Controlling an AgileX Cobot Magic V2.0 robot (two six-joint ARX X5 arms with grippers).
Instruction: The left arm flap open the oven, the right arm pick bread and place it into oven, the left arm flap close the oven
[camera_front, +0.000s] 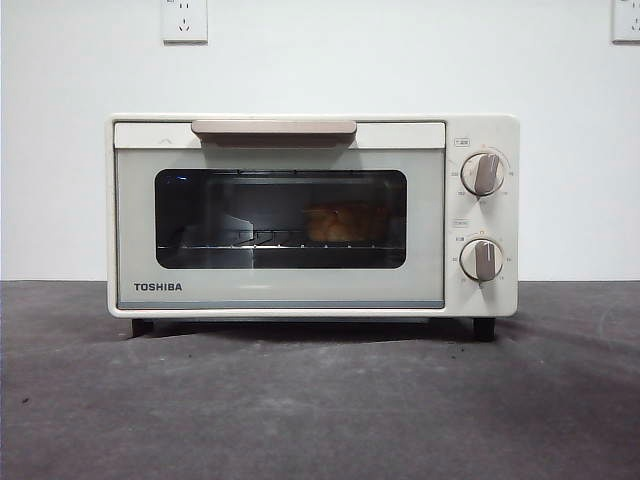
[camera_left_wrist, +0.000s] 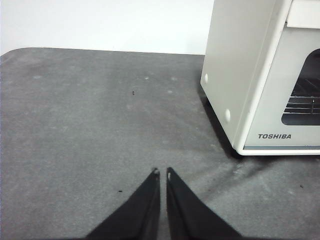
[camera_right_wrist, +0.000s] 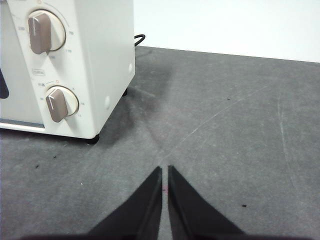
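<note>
The cream-white Toshiba oven (camera_front: 312, 215) stands in the middle of the dark table, its glass door shut and the beige bar handle (camera_front: 273, 128) at the top. The golden bread (camera_front: 345, 223) lies inside on the wire rack, seen dimly through the window, right of centre. Neither arm shows in the front view. My left gripper (camera_left_wrist: 162, 173) is shut and empty, low over the table, off the oven's left side (camera_left_wrist: 260, 75). My right gripper (camera_right_wrist: 165, 170) is shut and empty, low over the table, off the oven's knob side (camera_right_wrist: 65, 65).
Two beige knobs (camera_front: 483, 173) (camera_front: 483, 260) sit on the oven's right panel. A black power cable (camera_right_wrist: 139, 38) runs behind the oven. Wall sockets (camera_front: 184, 20) hang on the white wall. The grey table mat (camera_front: 320, 400) stretches in front of the oven.
</note>
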